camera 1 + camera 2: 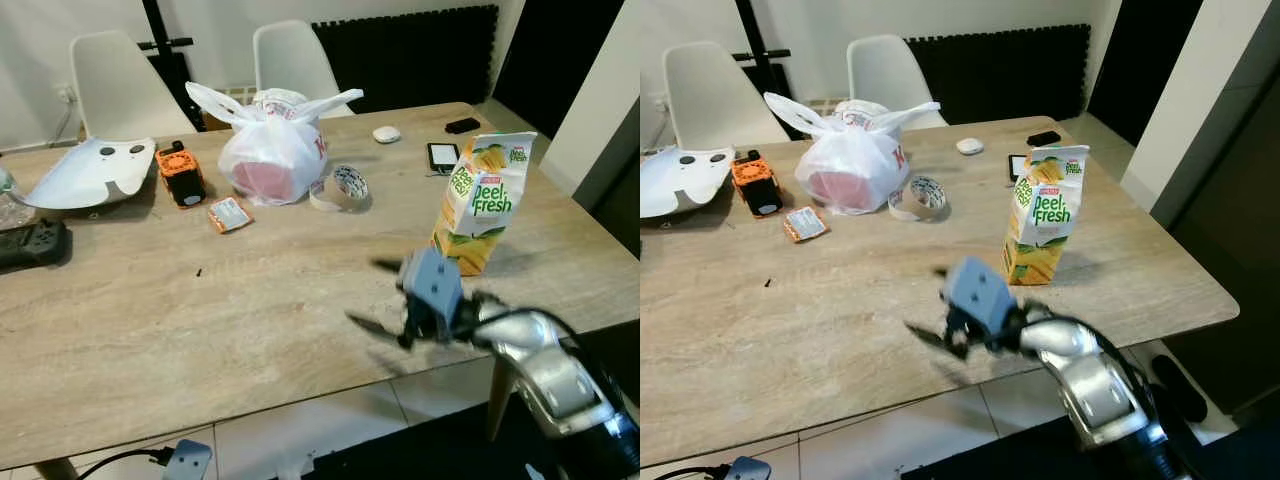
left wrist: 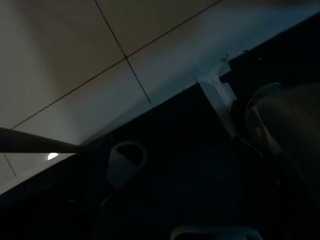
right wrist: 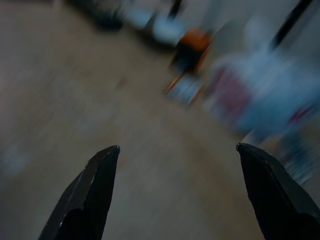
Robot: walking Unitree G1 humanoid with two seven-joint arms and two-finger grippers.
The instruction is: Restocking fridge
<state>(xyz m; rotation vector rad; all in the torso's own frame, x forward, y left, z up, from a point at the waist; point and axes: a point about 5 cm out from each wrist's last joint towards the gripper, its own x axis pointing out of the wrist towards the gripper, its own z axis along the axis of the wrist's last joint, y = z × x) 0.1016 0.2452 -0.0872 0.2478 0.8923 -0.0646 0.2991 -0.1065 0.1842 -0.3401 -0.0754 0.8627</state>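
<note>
A Deel Fresh juice carton (image 1: 482, 200) stands upright near the right end of the wooden table (image 1: 200, 320). My right gripper (image 1: 372, 295) hovers over the table's front edge, left of and nearer than the carton, apart from it. Its two black fingers (image 3: 90, 195) are spread wide with nothing between them. The right wrist view is blurred; it looks across the tabletop toward the white bag (image 3: 260, 90). The left arm hangs idle in a dark view of the floor.
On the far half of the table sit a knotted white plastic bag (image 1: 272, 150), a tape roll (image 1: 340, 188), an orange block (image 1: 180, 172), a small orange packet (image 1: 230, 214), a white shell (image 1: 90, 172), a phone (image 1: 443, 155). Two white chairs (image 1: 290, 60) stand behind.
</note>
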